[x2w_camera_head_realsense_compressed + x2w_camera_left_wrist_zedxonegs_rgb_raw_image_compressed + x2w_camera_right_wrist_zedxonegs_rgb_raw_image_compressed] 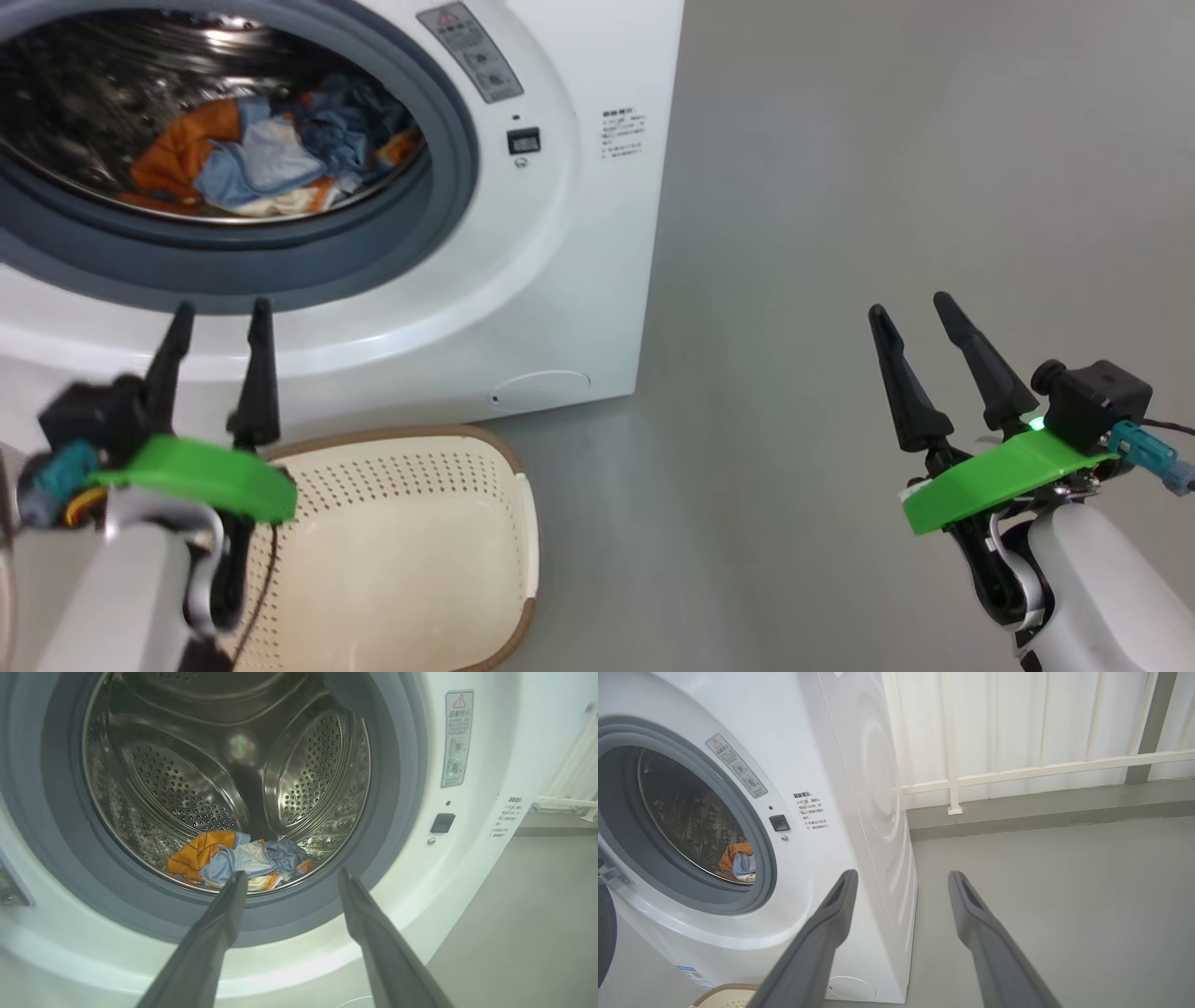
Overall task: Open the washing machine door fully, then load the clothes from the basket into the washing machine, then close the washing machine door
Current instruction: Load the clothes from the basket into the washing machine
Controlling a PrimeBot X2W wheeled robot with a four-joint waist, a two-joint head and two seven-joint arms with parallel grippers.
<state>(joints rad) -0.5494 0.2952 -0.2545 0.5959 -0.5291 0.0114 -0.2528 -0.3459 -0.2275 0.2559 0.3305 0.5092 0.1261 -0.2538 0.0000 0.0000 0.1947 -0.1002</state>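
Blue-and-orange printed clothes (252,159) lay inside the white front-loading washing machine (579,280), the cream perforated basket (420,476) sat empty, and my left fingers (257,373) and right fingers (901,383) gaped, holding nothing, while the black-rimmed door (605,938) awaited closing.

The left gripper (222,306), two long dark tapered fingers, sits at 8 o'clock in the head view. Its fingers are parted and point to 12 o'clock, above a bright green plastic wrist collar (201,476) and a pale white forearm (121,597). The right gripper (910,306), at 4 o'clock, leans toward 11 o'clock, its fingers likewise spread. A black wrist camera block (1092,397) sits at its 3 o'clock side.
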